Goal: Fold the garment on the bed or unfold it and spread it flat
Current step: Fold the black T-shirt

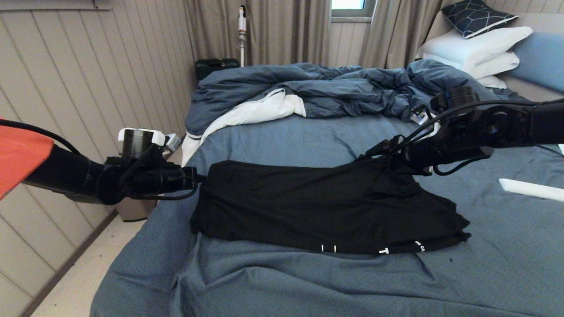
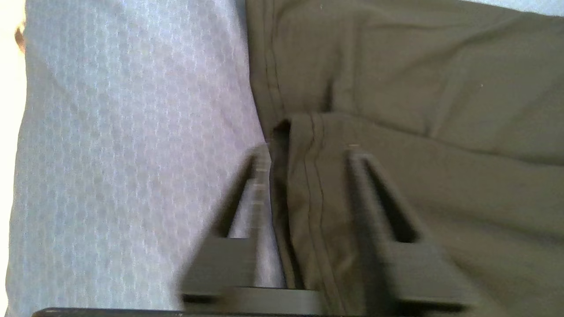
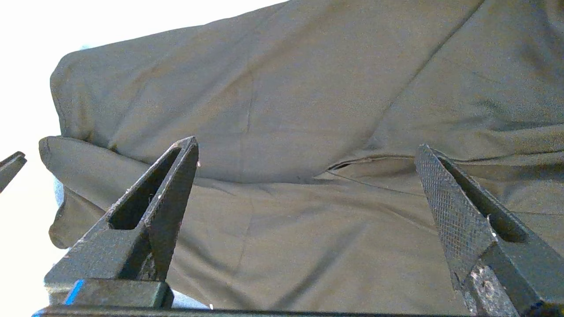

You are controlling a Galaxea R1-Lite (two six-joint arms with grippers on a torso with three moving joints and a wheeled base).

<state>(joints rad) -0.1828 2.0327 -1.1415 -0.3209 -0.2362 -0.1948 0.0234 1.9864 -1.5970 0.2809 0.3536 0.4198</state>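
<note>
The black garment (image 1: 317, 207) lies folded into a wide band across the slate-blue bed (image 1: 308, 281), with bits of white lettering (image 1: 383, 251) along its near edge. My left gripper (image 1: 202, 178) is at the garment's left edge. In the left wrist view the left gripper (image 2: 308, 154) is open, its fingers (image 2: 357, 176) standing apart on either side of the stitched hem (image 2: 315, 185), which lies loose on the sheet (image 2: 132, 154). My right gripper (image 1: 372, 155) hovers at the garment's far right corner. The right wrist view shows the right gripper (image 3: 307, 145) wide open over the cloth (image 3: 286, 101), holding nothing.
A rumpled dark blue duvet (image 1: 317, 88) fills the far part of the bed. White pillows (image 1: 476, 48) and a dark patterned cushion (image 1: 476, 15) are stacked at the back right. A flat white object (image 1: 528, 189) lies on the right. A bin (image 1: 136, 209) stands by the left wall.
</note>
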